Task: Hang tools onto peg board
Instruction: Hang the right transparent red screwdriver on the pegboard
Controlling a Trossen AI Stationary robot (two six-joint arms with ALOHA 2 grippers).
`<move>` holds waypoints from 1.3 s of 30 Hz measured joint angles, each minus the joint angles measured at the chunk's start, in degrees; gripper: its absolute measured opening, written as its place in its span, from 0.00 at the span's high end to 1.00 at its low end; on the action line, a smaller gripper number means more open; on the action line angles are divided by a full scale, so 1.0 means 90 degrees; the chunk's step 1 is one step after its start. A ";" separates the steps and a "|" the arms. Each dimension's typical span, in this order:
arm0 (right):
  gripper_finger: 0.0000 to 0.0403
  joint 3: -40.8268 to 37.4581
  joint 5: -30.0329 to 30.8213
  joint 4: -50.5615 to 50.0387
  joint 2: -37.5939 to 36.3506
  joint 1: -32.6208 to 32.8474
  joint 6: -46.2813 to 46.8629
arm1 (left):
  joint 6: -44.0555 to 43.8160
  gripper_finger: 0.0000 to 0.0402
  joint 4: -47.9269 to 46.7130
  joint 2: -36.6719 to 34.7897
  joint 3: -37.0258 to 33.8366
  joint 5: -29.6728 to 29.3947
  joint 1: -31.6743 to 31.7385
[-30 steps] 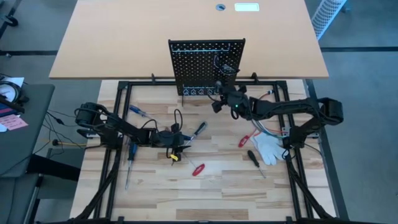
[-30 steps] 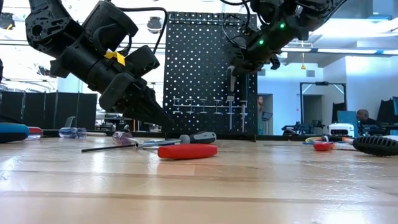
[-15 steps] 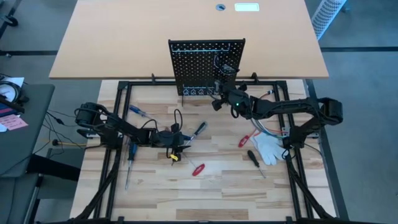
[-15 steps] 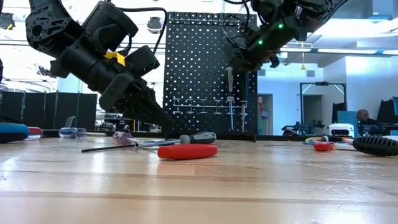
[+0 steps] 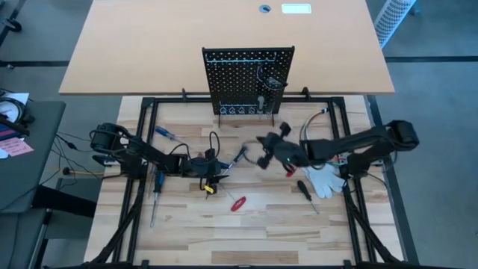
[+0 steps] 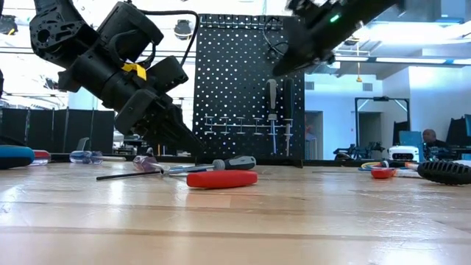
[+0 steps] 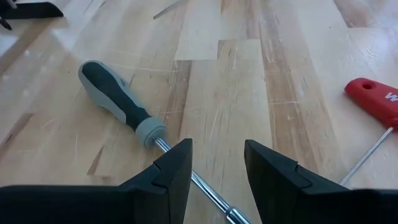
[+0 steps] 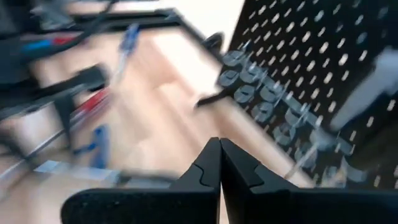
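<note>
High view: peg board standing upright at the far edge of the wooden table, one grey-handled screwdriver hanging on its hook row, clear in the low view too. Right gripper out over the table in front of the board, fingers pressed together, holding nothing. Left gripper low over the table near the middle, fingers apart, straddling the metal shaft of a grey-and-dark-handled screwdriver lying flat; contact with the shaft hard to tell. Red-handled screwdriver lying just beside, blue-handled one further left, black-handled one right next to a white glove.
</note>
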 joint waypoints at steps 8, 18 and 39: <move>0.81 0.0002 -0.0126 -0.2523 -0.0624 0.1016 0.2847 | -0.0163 0.65 -0.0036 0.0000 0.0000 -0.0219 -0.0002; 0.45 0.0002 -0.0353 -0.2465 0.1135 0.1960 0.4163 | -0.0384 0.65 -0.2357 -0.0401 0.0634 -0.1971 -0.0005; 0.39 -0.1569 -0.3936 0.3676 0.1812 -0.0291 -0.0736 | -0.0091 0.65 -0.8142 -0.3814 0.1022 0.0432 0.0260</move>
